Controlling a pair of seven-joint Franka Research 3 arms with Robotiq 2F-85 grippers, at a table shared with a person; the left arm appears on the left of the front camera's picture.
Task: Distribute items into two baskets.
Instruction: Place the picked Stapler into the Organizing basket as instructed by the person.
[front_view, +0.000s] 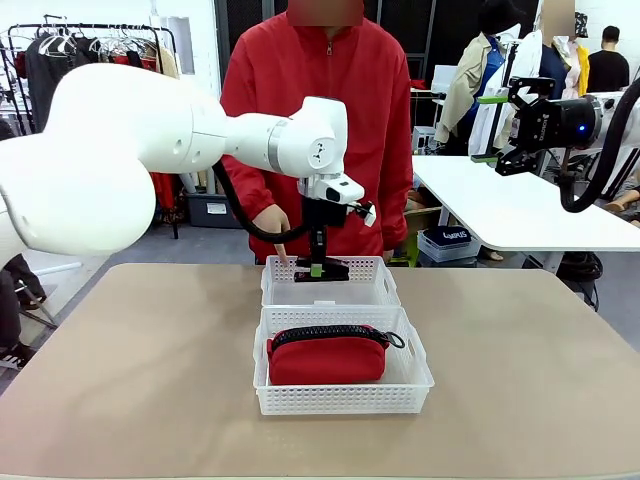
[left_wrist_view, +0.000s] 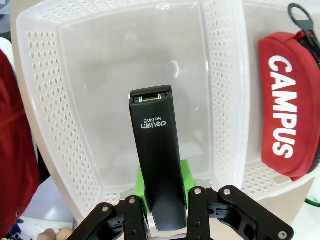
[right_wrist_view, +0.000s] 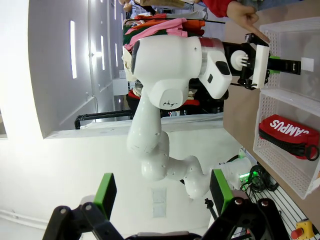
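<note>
Between left hand (left_wrist_view: 162, 207) pads: stapler (left_wrist_view: 156, 150).

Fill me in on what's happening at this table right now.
The left gripper is shut on a black stapler, holding it over the smaller white basket, the far one, which has a small white item inside. A red CAMPUS zip pouch already lies in the larger basket, the nearer one. The person in red stands at the far side with a hand pointing down at the smaller basket's rim. The right gripper is open, raised away from the table.
</note>
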